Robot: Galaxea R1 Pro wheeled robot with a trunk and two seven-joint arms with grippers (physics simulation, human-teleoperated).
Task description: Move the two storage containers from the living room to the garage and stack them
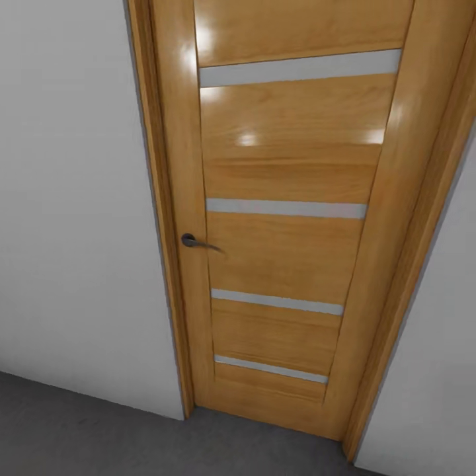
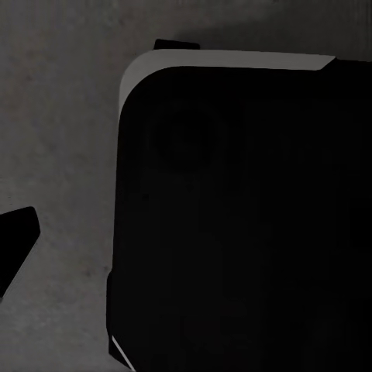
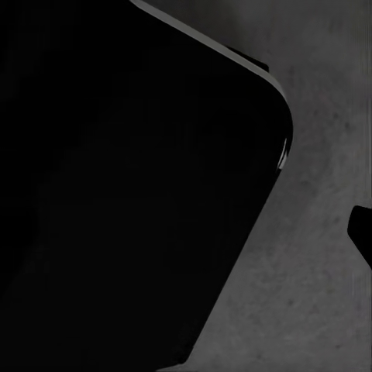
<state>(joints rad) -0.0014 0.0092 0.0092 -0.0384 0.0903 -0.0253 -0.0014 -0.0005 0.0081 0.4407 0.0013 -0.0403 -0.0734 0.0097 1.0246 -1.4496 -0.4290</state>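
The two storage containers are out of view. In the head view I face a shut wooden door [image 1: 284, 251] set in a white wall, with the rough dark grey concrete floor [image 1: 79, 430] at its foot. The left wrist view looks down past one dark fingertip [image 2: 15, 244] onto the robot's black base [image 2: 240, 217] and grey concrete [image 2: 54, 116]. A dark fingertip [image 3: 363, 232] in the right wrist view hangs beside the same black base [image 3: 116, 194] above concrete [image 3: 325, 116]. Nothing is seen between the fingers.
The door has several pale horizontal glass strips and a dark lever handle [image 1: 192, 240] on its left side. Plain white-grey walls [image 1: 66, 198] flank the wooden frame [image 1: 410, 264] on both sides. A strip of concrete floor lies in front of the door.
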